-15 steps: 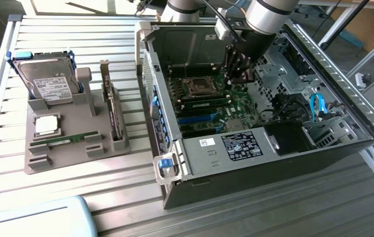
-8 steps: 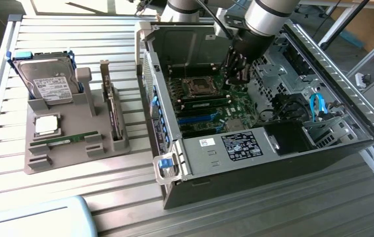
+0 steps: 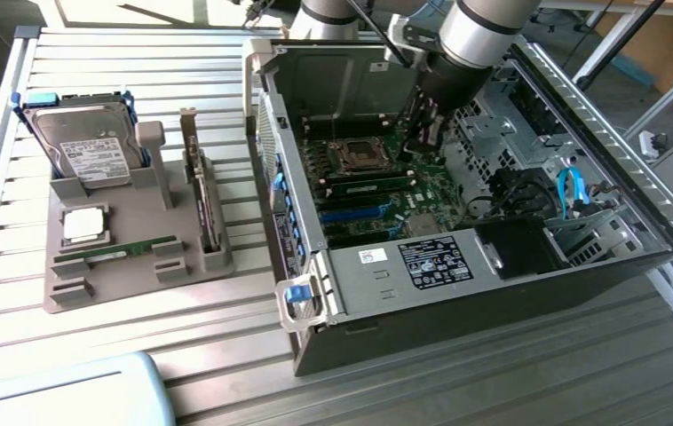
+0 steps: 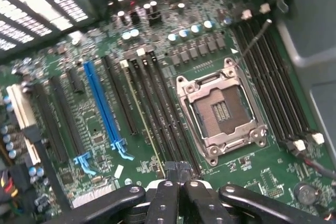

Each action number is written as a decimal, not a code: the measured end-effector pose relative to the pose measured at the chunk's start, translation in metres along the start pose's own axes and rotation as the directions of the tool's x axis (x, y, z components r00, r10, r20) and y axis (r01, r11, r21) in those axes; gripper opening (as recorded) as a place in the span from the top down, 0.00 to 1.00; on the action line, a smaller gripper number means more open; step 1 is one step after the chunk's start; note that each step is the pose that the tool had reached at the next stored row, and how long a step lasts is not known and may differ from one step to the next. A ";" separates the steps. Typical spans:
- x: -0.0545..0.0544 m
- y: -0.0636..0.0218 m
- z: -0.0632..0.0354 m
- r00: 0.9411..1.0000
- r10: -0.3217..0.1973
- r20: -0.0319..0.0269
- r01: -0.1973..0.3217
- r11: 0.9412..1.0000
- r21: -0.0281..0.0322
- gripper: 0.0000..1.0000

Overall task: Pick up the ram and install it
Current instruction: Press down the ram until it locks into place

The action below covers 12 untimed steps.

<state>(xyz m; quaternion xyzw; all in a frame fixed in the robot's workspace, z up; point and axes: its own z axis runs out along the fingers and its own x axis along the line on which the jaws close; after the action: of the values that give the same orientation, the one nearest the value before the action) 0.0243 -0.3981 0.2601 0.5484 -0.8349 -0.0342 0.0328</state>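
A thin green ram stick (image 3: 367, 186) stands in a memory slot on the motherboard (image 3: 431, 191), beside the CPU socket (image 3: 358, 153). In the wrist view it appears edge-on as a thin pale line (image 4: 143, 121) in a black slot next to the socket (image 4: 223, 111). A second green stick (image 3: 123, 253) lies in the grey holder (image 3: 135, 280) outside the case. My gripper (image 3: 425, 124) hangs inside the case over the board, apart from both sticks. Its black fingers (image 4: 163, 198) are pressed together, so the gripper (image 4: 177, 179) is shut with nothing in it.
The open computer case (image 3: 550, 266) has tall walls around the arm, a drive cage and blue cables (image 3: 571, 191) on the exterior view's right. The holder also carries a silver hard drive (image 3: 91, 146) and a dark expansion card (image 3: 202, 200). A pale blue box (image 3: 64, 395) sits at the front.
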 end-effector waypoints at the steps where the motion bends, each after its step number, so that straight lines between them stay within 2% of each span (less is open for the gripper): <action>1: 0.000 0.0000 0.0005 1.000 0.020 0.002 -0.020 1.000 0.000 0.89; 7: 0.000 -0.0001 0.0003 0.993 0.122 0.005 -0.122 0.993 0.000 0.89; 10: 0.000 0.0001 -0.0015 0.987 0.159 0.008 -0.159 0.987 0.000 0.89; 12: 0.000 0.0004 -0.0044 0.981 0.195 0.011 -0.195 0.981 -0.002 0.89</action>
<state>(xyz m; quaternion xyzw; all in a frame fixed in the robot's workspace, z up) 0.0243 -0.3981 0.2646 0.4638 -0.8847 -0.0341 0.0314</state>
